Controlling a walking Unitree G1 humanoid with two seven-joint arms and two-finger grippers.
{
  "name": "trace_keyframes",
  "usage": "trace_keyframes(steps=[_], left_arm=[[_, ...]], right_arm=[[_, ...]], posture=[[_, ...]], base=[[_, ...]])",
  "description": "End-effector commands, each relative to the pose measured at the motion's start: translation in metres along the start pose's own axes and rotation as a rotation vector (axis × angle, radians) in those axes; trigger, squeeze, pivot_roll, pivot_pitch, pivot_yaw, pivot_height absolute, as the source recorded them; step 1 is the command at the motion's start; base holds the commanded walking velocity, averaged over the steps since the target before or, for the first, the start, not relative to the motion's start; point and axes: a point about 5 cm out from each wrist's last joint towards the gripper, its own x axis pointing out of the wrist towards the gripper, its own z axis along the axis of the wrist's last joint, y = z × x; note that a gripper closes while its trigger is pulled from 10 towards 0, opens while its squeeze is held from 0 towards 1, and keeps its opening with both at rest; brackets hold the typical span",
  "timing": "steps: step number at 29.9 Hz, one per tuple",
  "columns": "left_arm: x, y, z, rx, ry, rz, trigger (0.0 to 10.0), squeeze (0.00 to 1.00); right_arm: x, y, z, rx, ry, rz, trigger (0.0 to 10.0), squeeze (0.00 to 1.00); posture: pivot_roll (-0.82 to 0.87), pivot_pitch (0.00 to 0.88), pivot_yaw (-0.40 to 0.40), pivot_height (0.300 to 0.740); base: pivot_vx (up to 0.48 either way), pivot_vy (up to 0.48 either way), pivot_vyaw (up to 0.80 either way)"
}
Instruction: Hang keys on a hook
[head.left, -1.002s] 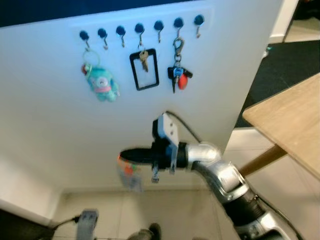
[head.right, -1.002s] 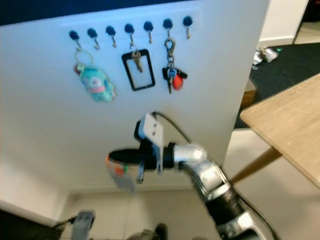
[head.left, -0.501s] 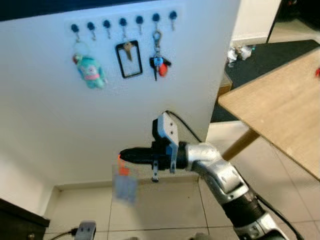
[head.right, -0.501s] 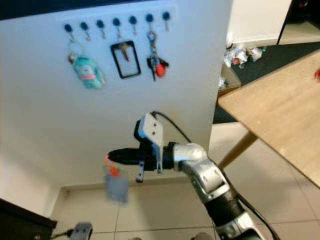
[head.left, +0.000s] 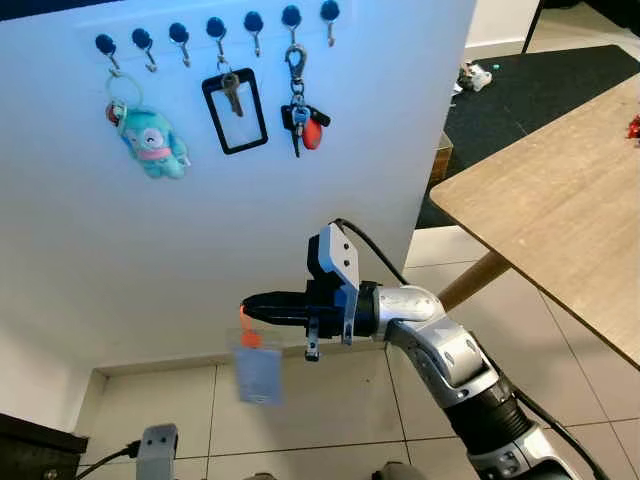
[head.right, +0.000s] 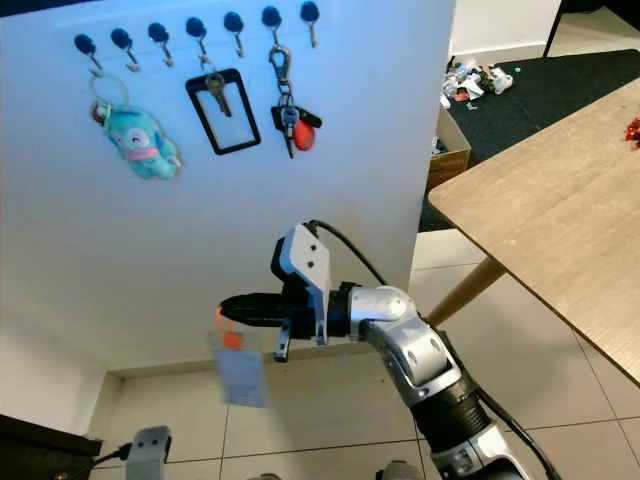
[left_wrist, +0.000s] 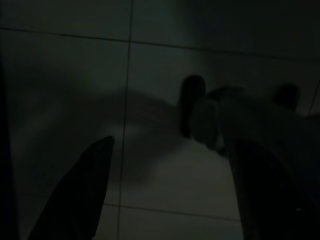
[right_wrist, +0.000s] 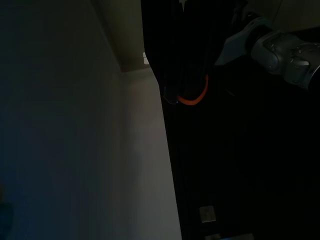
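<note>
The right gripper is held out level toward the left, low in front of the white wall, its two black fingers pressed together on an orange loop. From that loop a pale flat tag dangles straight down, well below the row of hooks at the top of the wall. No metal keys can be made out on the loop; the tag is slightly blurred.

The bundle looks light, and the tag hangs loose, so it will likely swing with any quick move. The loop seems thin and soft, so it could bend or slip within the pinch. The best hold is where it is now, on the loop itself, leaving an open part of the ring free to go over a hook.

Several hooks are taken: a teal plush toy at the left, a black frame with a key in the middle, a bunch of keys with a red fob to the right. The far-right hook looks free.

The left gripper is moving above the floor tiles, fingers apart.
</note>
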Motion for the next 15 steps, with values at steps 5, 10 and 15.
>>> trace_keyframes(steps=[5,10,15], left_arm=[[-0.0038,0.0124,-0.0033,0.003,0.009,0.033,10.0,0.0],[-0.0035,0.0104,-0.004,0.016,0.009,0.018,10.0,0.0],[-0.0026,0.0054,-0.0059,0.033,0.016,-0.004,10.0,0.0]], right_arm=[[0.0068,-0.0038,0.002,-0.014,-0.016,-0.024,10.0,0.0],[0.0071,-0.0031,0.0022,-0.012,-0.02,-0.023,10.0,0.0],[0.0065,-0.0014,0.0026,-0.008,-0.025,-0.02,10.0,0.0]], posture=[[-0.1,0.109,0.115,0.74],[-0.1,0.104,0.117,0.74],[-0.11,0.109,0.118,0.74]], base=[[0.0,0.0,0.0],[0.21,0.0,0.0],[0.302,0.0,0.0]])
